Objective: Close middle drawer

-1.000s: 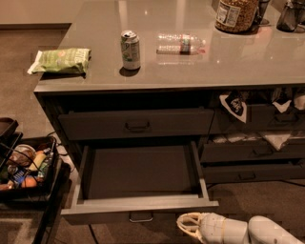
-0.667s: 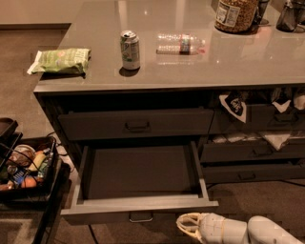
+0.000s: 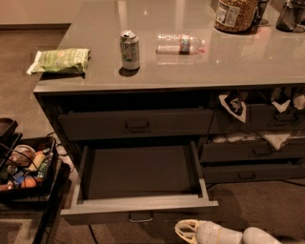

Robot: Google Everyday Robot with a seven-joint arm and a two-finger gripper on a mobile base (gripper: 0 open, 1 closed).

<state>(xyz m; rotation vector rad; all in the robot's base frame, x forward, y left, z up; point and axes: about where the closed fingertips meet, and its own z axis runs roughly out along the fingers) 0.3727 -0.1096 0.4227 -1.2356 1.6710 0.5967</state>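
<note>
The middle drawer (image 3: 143, 206) is pulled far out of the dark grey cabinet. Its bare grey inside is empty and its small metal loop handle (image 3: 141, 218) sits at the centre of the front. Above it is another dark grey drawer front (image 3: 136, 125) with a like handle, shut. My gripper (image 3: 183, 231) is at the bottom edge of the view, just below and to the left of the open drawer's front right corner, not touching it. The white arm (image 3: 238, 235) runs off to the right.
On the counter (image 3: 248, 62) stand a can (image 3: 129, 49), a lying water bottle (image 3: 180, 44), a green chip bag (image 3: 61, 60) and a jar (image 3: 234, 13). Right-hand drawers (image 3: 252, 152) hold cloths. A black basket of snacks (image 3: 24, 169) stands on the floor at left.
</note>
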